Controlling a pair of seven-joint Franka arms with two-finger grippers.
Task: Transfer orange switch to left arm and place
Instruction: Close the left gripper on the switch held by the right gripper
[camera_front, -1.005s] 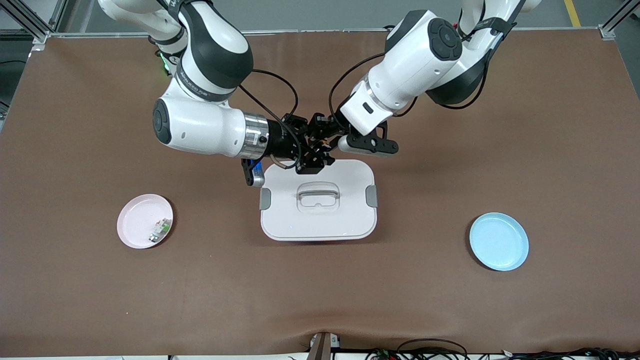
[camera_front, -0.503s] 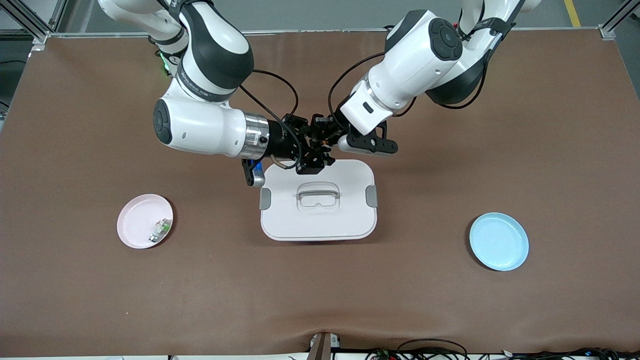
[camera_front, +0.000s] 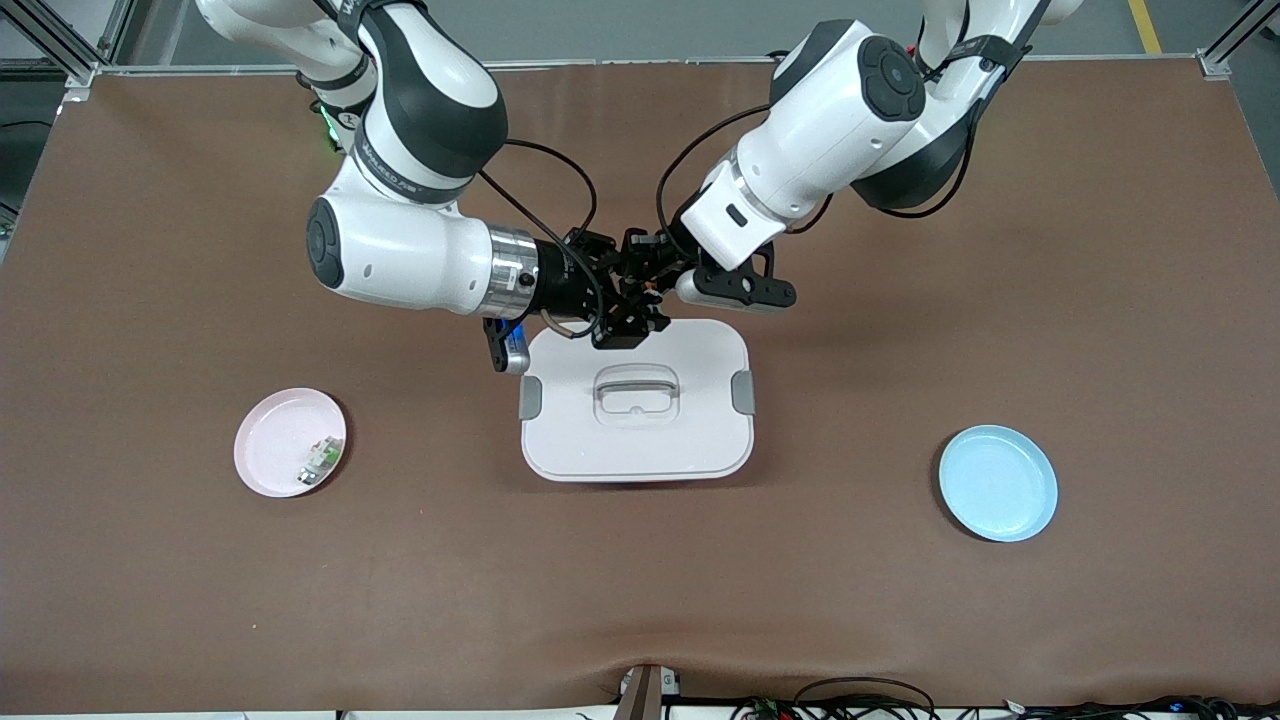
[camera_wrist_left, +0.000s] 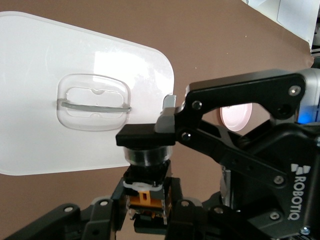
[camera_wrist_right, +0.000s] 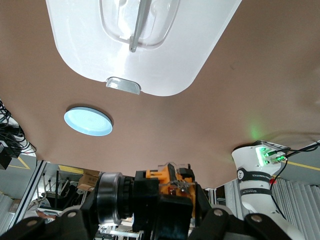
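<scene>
Switch: stubby orange-and-black cylindrical switch (camera_wrist_left: 146, 192) held level by the right pincer over the white lidded plastic box's (camera_front: 636, 440) edge nearest the arms.
Left pincer (camera_front: 655, 283): closing on it.
Right pincer (camera_front: 632, 300): clamped on it.
Room: brown bench (camera_front: 850, 580) bare around box.

Pink plate (camera_front: 283, 441) holding green-white part (camera_front: 322, 456); blue plate (camera_front: 997, 483).
</scene>
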